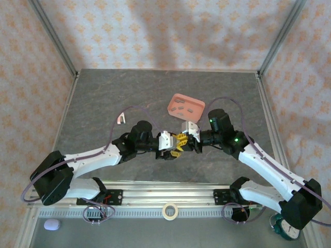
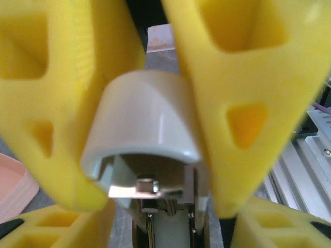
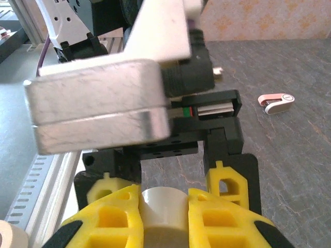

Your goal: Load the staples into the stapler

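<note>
The stapler (image 2: 145, 113) is cream-white and hangs above the table's middle between both arms. My right gripper (image 3: 164, 199) is shut on its body (image 3: 163, 209). My left gripper (image 2: 163, 204) faces it, its yellow fingers (image 2: 243, 119) closing on both sides of the raised cream cover. Under that cover the metal channel (image 2: 150, 188) shows. In the top view the two grippers meet, left (image 1: 177, 144) and right (image 1: 184, 138). The staples (image 1: 190, 109), small dark strips, lie in the pink tray (image 1: 176, 98) just behind the grippers.
A small pink-and-white oblong piece (image 1: 122, 118) lies on the table to the left, also seen from the right wrist (image 3: 275, 102). A tape roll (image 1: 169, 210) sits on the near rail. Frame posts (image 1: 54, 36) stand at the back corners.
</note>
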Available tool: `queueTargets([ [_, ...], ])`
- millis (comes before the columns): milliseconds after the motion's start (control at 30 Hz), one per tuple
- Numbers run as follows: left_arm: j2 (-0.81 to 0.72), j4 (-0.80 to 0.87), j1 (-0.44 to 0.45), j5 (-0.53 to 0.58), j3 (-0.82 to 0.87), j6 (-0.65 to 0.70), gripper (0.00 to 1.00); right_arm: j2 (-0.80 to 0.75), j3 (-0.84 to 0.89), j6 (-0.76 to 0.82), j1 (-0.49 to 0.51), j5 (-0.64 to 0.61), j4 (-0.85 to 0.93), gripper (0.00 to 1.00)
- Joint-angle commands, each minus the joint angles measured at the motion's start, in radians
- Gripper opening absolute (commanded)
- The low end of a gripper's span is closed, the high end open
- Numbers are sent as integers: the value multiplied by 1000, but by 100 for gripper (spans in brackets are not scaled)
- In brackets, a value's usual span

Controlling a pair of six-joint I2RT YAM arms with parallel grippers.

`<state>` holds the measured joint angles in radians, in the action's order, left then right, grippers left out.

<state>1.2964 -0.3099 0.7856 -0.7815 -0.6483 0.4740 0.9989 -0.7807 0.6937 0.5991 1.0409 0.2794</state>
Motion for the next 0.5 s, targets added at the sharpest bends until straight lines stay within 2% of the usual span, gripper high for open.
queueTargets([
  [0,3,-14,8,-16,-23,-2,45,-10,-31,19,-2,30,-19,18],
  [67,-1,-27,8,-10,-19,-14,35,-12,-30,23,-2,30,-14,18],
  [167,-23,-7,8,2,-14,-19,27,-18,-30,24,-2,14,-3,21],
  [267,-64,36,8,52,-4,-55,23,-49,0,-61,-2,-62,-54,37],
  [400,-135,94,8,248,32,-194,18,-132,118,-274,-2,-249,-258,58],
  [467,-171,162,8,391,41,-300,17,-171,188,-405,-2,-427,-359,61],
])
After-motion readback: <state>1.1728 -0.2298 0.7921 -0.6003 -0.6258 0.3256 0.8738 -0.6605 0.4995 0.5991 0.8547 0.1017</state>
